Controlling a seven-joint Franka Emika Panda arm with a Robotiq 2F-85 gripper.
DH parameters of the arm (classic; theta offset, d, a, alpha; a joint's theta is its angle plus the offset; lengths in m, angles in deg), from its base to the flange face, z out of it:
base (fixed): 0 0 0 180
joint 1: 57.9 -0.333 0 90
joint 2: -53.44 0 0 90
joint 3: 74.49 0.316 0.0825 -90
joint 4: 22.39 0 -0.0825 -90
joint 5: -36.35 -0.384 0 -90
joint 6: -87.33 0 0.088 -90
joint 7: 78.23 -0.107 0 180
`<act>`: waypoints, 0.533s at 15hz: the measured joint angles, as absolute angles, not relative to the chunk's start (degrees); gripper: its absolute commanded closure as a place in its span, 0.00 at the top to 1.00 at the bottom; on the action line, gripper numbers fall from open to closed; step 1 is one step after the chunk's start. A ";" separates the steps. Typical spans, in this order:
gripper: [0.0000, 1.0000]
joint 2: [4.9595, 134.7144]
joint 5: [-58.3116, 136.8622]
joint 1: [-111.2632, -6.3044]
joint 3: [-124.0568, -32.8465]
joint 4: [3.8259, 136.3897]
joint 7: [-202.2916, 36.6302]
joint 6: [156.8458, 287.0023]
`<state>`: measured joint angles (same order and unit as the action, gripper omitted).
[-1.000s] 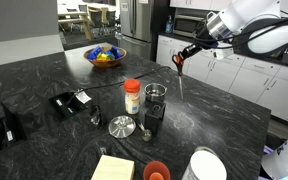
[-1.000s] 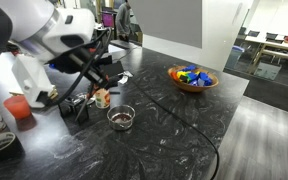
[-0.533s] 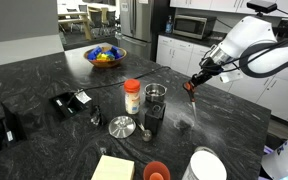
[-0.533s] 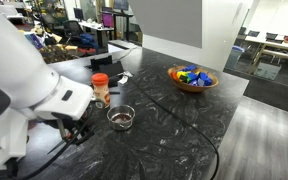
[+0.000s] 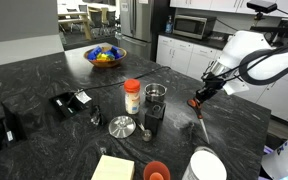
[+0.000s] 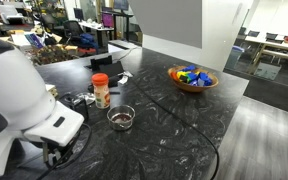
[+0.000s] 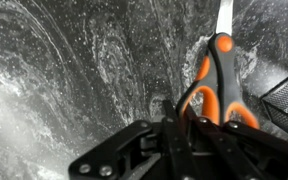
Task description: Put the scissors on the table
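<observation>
My gripper point(image 5: 201, 97) is shut on the orange handles of the scissors point(image 5: 198, 106). It holds them blades-down, low over the black marbled table point(image 5: 44, 75), to the right of the dark mesh cup point(image 5: 155, 100). I cannot tell whether the blade tips touch the tabletop. In the wrist view the scissors point(image 7: 216, 75) point away from the gripper point(image 7: 181, 115), with the blades toward the top edge over the table point(image 7: 64, 70). In an exterior view only the white arm point(image 6: 24, 100) fills the left over the table point(image 6: 174, 120); gripper and scissors are hidden there.
A white bottle with orange lid point(image 5: 132, 96) point(image 6: 101, 90), a small metal bowl point(image 5: 122, 126) point(image 6: 120, 117) and a bowl of coloured items point(image 5: 106, 55) point(image 6: 192, 77) stand on the table. An orange-red cup point(image 5: 157, 171), a yellow pad point(image 5: 112, 168), a white container point(image 5: 206, 165) and black devices point(image 5: 69, 102) lie nearer.
The gripper has come down and to the right with the scissors, from high above the table's far side to just above the tabletop beside the mesh cup.
</observation>
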<state>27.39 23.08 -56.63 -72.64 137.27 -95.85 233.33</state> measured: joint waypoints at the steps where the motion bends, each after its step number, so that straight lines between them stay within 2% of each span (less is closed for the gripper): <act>1: 0.48 27.53 22.64 -56.73 -72.69 137.26 -95.85 232.82; 2: 0.31 27.57 22.27 -56.78 -72.70 137.20 -95.85 232.72; 4: 0.46 27.36 21.76 -57.20 -72.70 136.97 -95.85 232.66; 8: 0.48 27.27 21.59 -57.43 -72.75 136.94 -95.84 232.59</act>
